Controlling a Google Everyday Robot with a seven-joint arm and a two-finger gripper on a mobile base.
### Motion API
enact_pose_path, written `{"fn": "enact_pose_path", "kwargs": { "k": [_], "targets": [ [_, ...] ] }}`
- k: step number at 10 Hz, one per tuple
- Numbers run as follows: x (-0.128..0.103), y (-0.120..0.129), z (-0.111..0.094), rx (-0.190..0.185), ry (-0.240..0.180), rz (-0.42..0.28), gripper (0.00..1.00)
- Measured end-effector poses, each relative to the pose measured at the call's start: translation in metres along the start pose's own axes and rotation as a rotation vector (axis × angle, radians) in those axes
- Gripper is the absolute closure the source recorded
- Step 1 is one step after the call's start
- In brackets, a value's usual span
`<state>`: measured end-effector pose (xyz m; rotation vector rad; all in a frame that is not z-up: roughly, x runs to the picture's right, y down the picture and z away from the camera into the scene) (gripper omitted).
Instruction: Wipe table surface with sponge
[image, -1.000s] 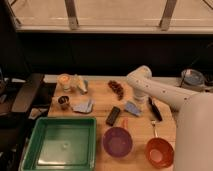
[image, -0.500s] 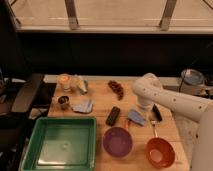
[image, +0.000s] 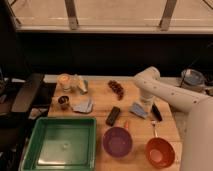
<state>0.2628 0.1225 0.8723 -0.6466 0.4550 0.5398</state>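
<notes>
The white arm reaches in from the right side of the bench (image: 100, 100), its elbow up near the back edge and its forearm dropping down toward the middle-right of the planks. The gripper (image: 145, 106) sits at the end of it, low over the wood and holding the light-blue sponge (image: 138, 110), which moves along with the gripper right of the bench's centre. A black rectangular bar (image: 113, 115) lies just left of the sponge, slightly tilted. Toward the front edge stand a purple bowl (image: 117, 141) and, to its right, an orange bowl (image: 160, 152). A green plastic tray (image: 30, 150) fills the front-left corner. Nearer the left edge a grey-blue cloth (image: 83, 105) rests beside a small dark cup (image: 63, 101), and a dark reddish cluster (image: 117, 88) sits toward the back.
</notes>
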Motion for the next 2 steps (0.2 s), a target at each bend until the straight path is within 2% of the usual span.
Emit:
{"fn": "enact_pose_path", "kwargs": {
  "k": [2],
  "targets": [
    [-0.0168, 0.0008, -0.0029, 0.015, 0.0, -0.025, 1.0]
  ]
}}
